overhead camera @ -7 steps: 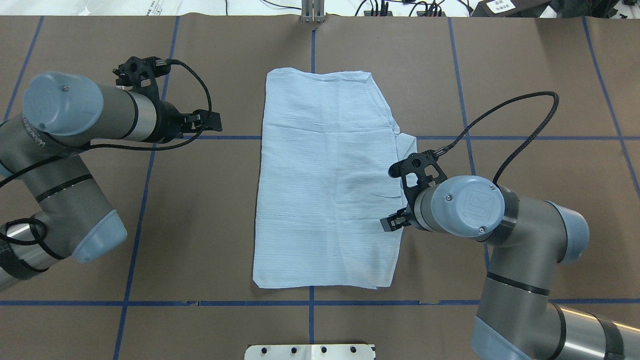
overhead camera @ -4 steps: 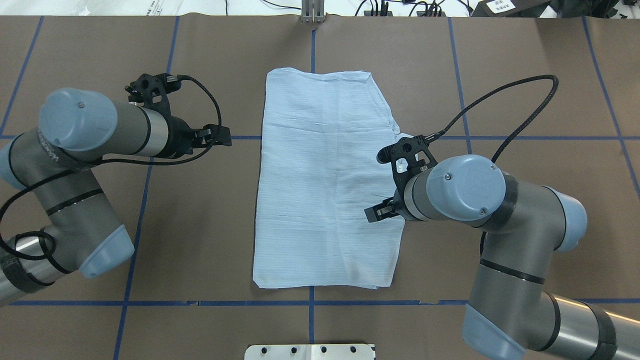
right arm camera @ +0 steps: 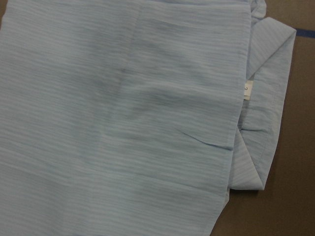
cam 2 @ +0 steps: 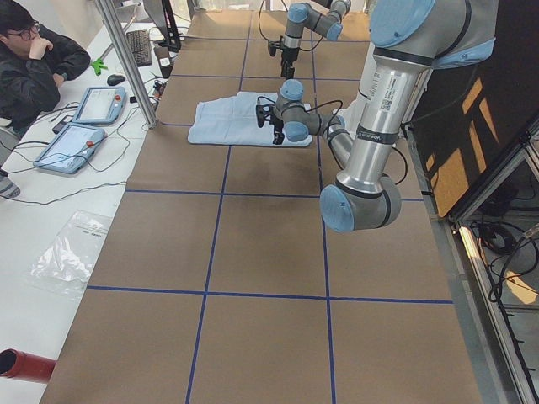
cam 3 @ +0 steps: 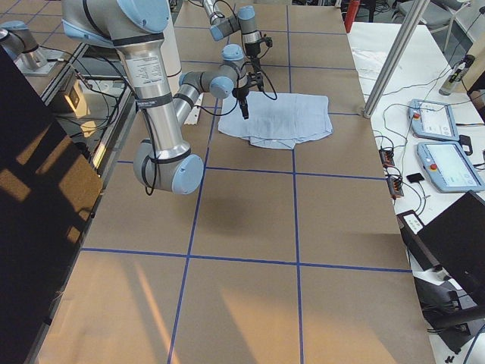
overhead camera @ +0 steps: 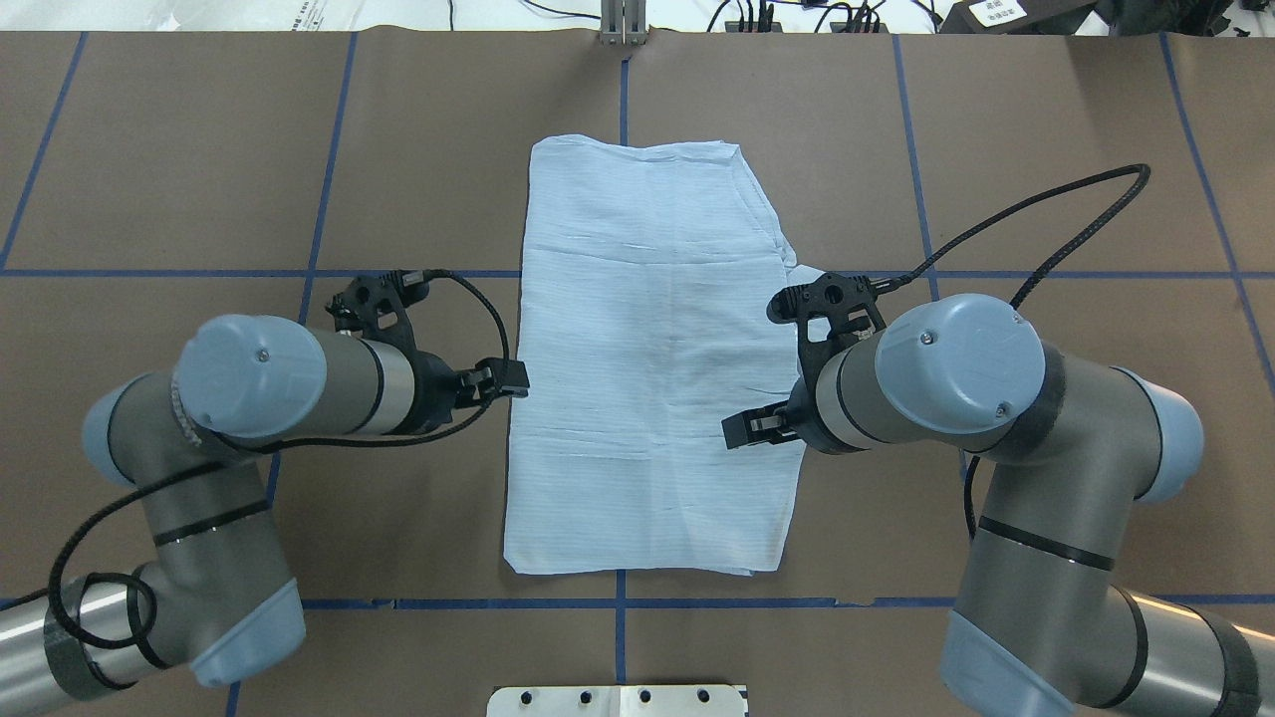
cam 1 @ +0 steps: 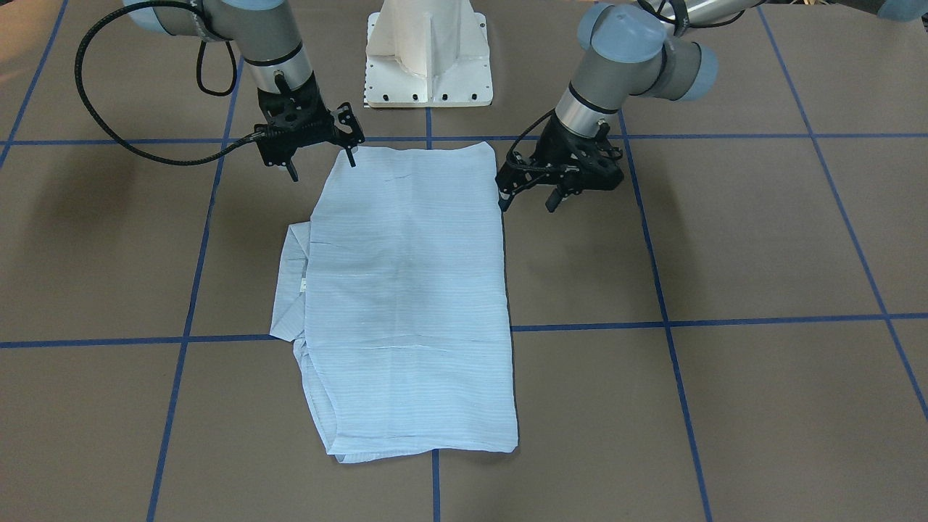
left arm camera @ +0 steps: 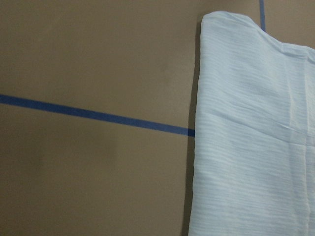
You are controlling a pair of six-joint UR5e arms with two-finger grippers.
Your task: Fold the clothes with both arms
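Observation:
The light-blue striped shirt point(overhead camera: 647, 349) lies flat, folded into a long rectangle, in the middle of the table point(cam 1: 406, 290). Its collar point(right arm camera: 268, 98) and white neck tag point(right arm camera: 247, 91) stick out from under the fold on the robot's right side point(overhead camera: 812, 284). My left gripper point(overhead camera: 506, 378) is open and empty, just above the table at the shirt's left edge point(cam 1: 526, 203). My right gripper point(overhead camera: 745, 430) is open and empty, hovering over the shirt's right part near the robot's end point(cam 1: 323, 167). The left wrist view shows the shirt's left edge point(left arm camera: 256, 137) and bare table.
The brown table top point(overhead camera: 1046, 149) carries a grid of blue tape lines. The white pedestal base point(cam 1: 428, 58) stands at the robot's side. An operator point(cam 2: 38, 63), teach pendants point(cam 2: 84, 126) and a metal pole point(cam 2: 126, 59) are at the far side.
My left gripper has moved toward the robot and rightward, up to the shirt's left edge. My right gripper has moved a little inward over the shirt. The shirt has not moved.

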